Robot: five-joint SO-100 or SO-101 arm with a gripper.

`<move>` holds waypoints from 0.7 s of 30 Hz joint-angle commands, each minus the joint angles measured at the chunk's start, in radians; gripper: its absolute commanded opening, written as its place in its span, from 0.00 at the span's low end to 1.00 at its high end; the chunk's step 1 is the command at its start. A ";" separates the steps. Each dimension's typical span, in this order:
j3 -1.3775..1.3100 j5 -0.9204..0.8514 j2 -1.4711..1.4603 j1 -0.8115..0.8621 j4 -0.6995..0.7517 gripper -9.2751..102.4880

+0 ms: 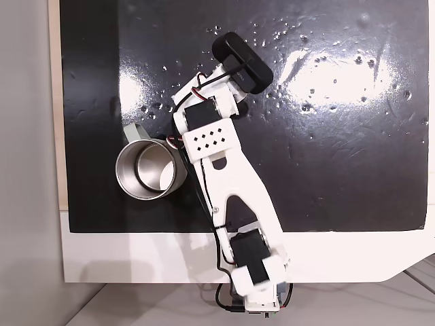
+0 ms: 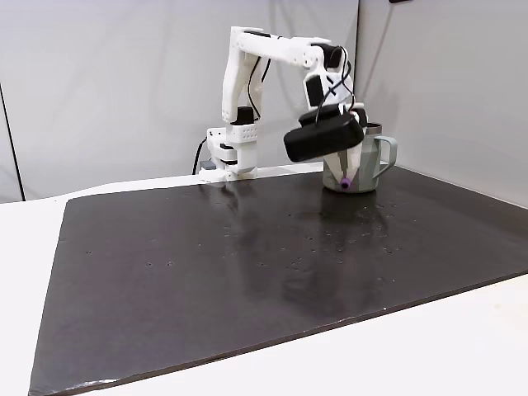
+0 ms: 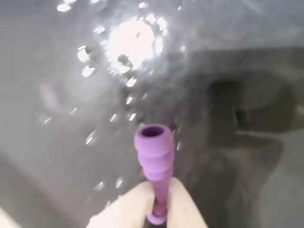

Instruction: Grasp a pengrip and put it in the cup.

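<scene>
A lilac ribbed pengrip is pinched at its lower end between my white fingertips, its open end pointing away over the black mat. My gripper is shut on it and holds it clear of the mat, with the purple pengrip hanging just below the black wrist camera. The steel cup stands upright near the mat's left edge in a fixed view, apart from the gripper. From the side, the cup sits behind the gripper. The wrist camera covers the fingers from above.
The glossy black mat covers most of the white table. The arm's base is fixed at the table edge. Grey walls close in behind the table.
</scene>
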 commanded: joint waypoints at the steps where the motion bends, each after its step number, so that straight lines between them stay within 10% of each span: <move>1: -0.055 0.012 0.184 0.003 0.075 0.08; 21: -0.120 0.043 0.460 -0.364 0.287 0.08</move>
